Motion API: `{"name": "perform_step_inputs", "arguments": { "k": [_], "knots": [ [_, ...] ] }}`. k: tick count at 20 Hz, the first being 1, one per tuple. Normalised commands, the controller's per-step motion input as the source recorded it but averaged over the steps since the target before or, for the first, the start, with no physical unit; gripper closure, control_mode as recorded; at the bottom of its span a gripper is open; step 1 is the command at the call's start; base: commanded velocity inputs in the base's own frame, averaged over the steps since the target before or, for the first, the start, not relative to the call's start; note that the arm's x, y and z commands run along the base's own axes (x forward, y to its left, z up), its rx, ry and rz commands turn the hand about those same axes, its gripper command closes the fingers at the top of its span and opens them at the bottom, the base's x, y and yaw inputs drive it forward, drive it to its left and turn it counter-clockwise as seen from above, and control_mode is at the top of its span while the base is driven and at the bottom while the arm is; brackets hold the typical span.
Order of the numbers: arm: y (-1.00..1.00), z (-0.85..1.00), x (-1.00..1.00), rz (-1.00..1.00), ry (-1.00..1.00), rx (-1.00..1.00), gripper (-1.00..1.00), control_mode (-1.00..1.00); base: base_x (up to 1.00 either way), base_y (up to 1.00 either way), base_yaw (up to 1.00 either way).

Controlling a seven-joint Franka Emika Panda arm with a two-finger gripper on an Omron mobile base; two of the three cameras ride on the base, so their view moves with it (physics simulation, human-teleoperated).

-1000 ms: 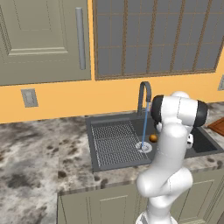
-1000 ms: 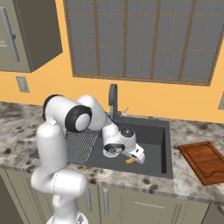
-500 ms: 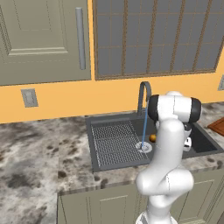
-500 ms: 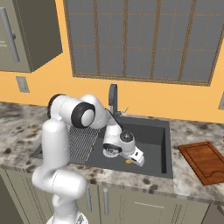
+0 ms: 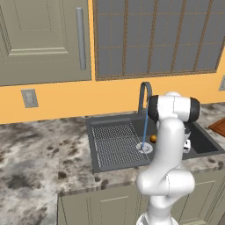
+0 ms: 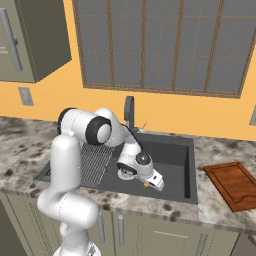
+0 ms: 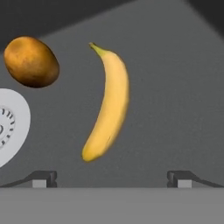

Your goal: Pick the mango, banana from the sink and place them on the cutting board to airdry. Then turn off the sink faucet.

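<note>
End effector (image 7: 112,178): jaws spread wide, nothing between them; both dark tips stand at the bottom of the hand view, well apart. In the right base view the end effector (image 6: 153,181) sits low inside the sink (image 6: 172,155), near its front wall. Compared with a second ago, the hand has dropped further into the basin and shifted slightly toward the front left; the jaw spread is unchanged.

Banana (image 7: 107,105): lies flat on the dark basin floor, above the gap between the tips and not touching either one. Stem end points toward the top of the hand view.

Mango (image 7: 31,61): on the basin floor, beside the banana's stem end but apart from it, close to the silver drain ring (image 7: 11,124). In the left base view the mango (image 5: 153,139) shows as an orange spot just beside the arm. Neither fruit appears displaced since the earlier frames.

Sink faucet (image 5: 144,93): upright behind the basin, a thin blue stream falling to the drain; running as before.

Cutting board (image 6: 235,183): on the marbled worktop (image 6: 215,210) right of the sink, bare, same position.
</note>
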Motion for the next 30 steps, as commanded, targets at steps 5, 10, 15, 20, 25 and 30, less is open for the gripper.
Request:
{"name": "perform_step_inputs", "arguments": {
  "k": [5,10,15,20,25,30],
  "knots": [
    [-0.05,-0.01,0.29,0.0,0.0,0.0,-1.0,-1.0,0.0,0.0,0.0],
    [-0.14,-0.07,0.28,0.0,0.0,0.02,-1.0,-1.0,0.0,0.0,0.0],
    [-0.12,-0.16,0.28,0.0,0.01,0.0,-1.0,-1.0,0.0,0.0,0.0],
    [-0.08,-0.21,0.29,0.0,0.01,0.0,-1.0,-1.0,0.0,0.0,0.0],
    [-0.09,-0.22,0.24,0.0,0.02,0.0,-1.0,-1.0,0.0,0.0,0.0],
    [-0.07,-0.23,0.19,0.0,0.02,0.0,-1.0,-1.0,0.0,0.0,0.0]
  ]
}}
